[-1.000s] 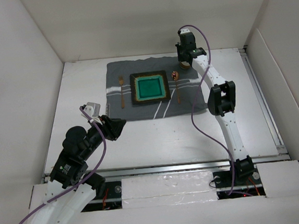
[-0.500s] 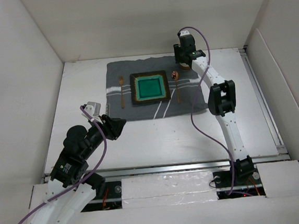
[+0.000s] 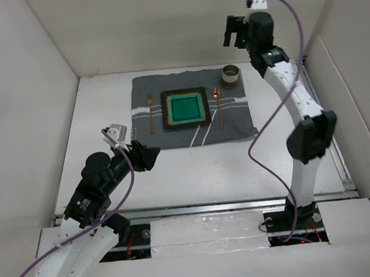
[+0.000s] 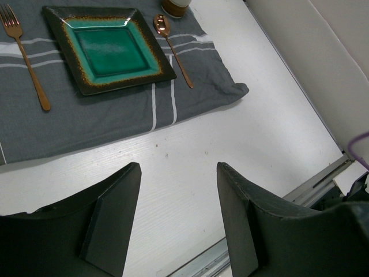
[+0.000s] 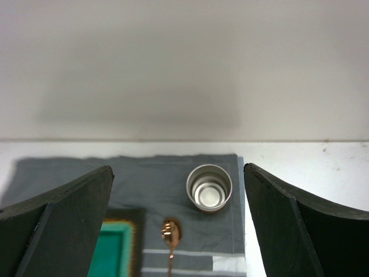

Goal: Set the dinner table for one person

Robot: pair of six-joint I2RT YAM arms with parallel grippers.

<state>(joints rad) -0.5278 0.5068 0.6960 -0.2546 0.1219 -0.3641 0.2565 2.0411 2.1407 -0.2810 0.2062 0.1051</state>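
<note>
On the white dinner table [image 3: 194,170] lies a grey striped cloth [image 3: 235,124]. It carries a green square plate [image 3: 185,108], a copper fork [image 3: 150,112] to the plate's left and a copper spoon [image 3: 218,103] to its right. A metal cup [image 3: 231,76] stands upright on the cloth's far right corner. My right gripper [image 3: 235,30] hangs open high above the cup [image 5: 209,187], apart from it, near the back wall. My left gripper [image 4: 179,167] is open and empty, well up over bare table in front of the cloth's near left corner.
White walls enclose the table on the left, back and right. A metal rail [image 3: 204,208] runs along the near edge, by the arm bases. The cloth's near right corner [image 4: 233,92] is rumpled.
My right gripper has opened, let go of the cup and risen up and back from it; the cup now stands alone on the cloth. My left gripper's jaws have widened.
</note>
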